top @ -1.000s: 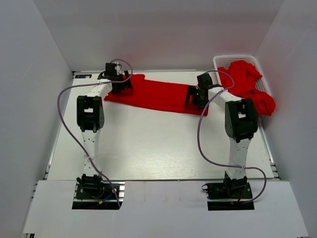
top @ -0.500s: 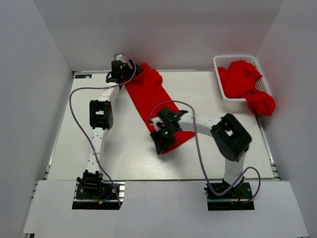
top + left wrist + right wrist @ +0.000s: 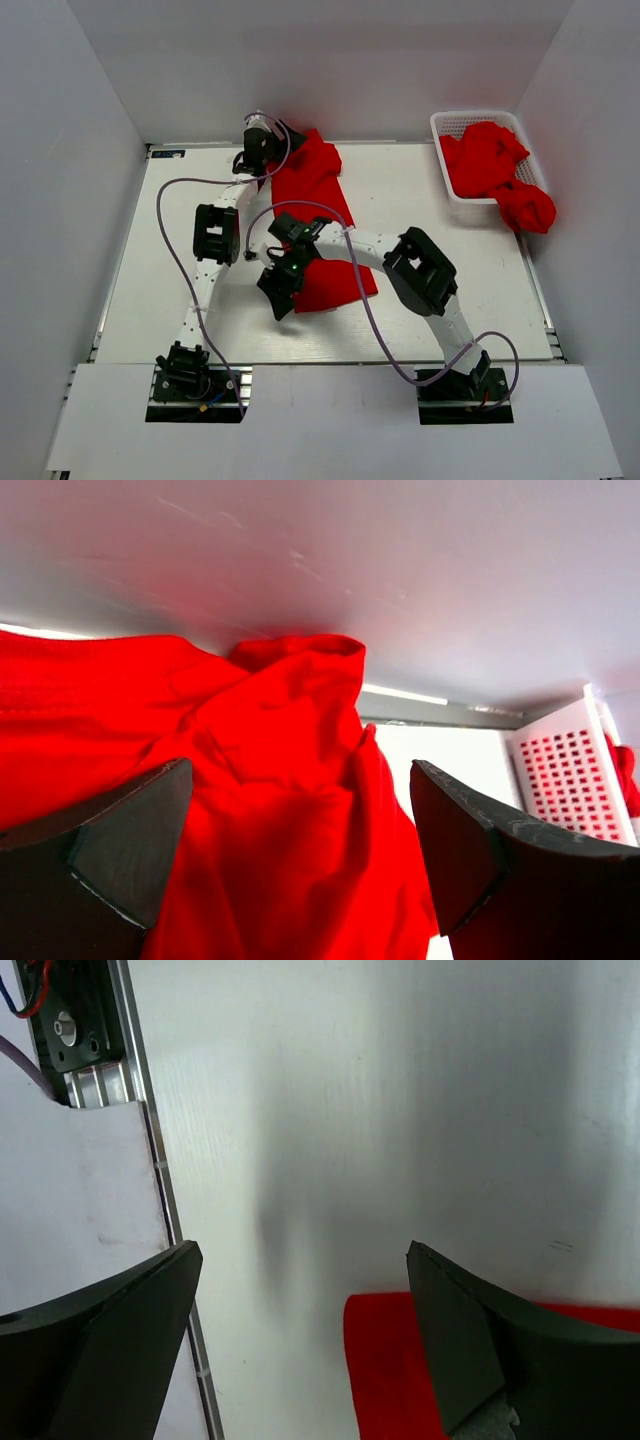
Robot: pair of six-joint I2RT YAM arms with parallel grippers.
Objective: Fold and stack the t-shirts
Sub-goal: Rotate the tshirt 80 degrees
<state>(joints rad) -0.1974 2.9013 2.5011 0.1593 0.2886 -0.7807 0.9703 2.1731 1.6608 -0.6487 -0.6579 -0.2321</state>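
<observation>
And the shirt (image 3: pixel 320 205) has swung round! A second ago it lay stretched sideways across the far counter (image 3: pixel 450 290) with an arm at each end. Now it runs from 12 o'clock down to the middle, the far end bunched up and the near end lying flat.

Both arms have let go. The left tool (image 3: pixel 272 148) sits at 12 o'clock with its jaws wide apart over the rumpled cloth. The right tool (image 3: pixel 279 293) is also spread wide, just off the shirt's near corner at about 7 o'clock, with only a red corner showing under it in its wrist view.

I read this as a reposition: the shirt is laid out lengthways but not yet folded, and the crumpled far end looks like it needs smoothing first.

As for room, the back wall (image 3: pixel 400 70) is tight behind the left tool. There is open counter from 3 to 5 o'clock. The left side is narrower, with the left arm running along it. The basket (image 3: pixel 440 122) at 2 o'clock holds the other shirts (image 3: pixel 488 160), and one of them spills over its near rim.
</observation>
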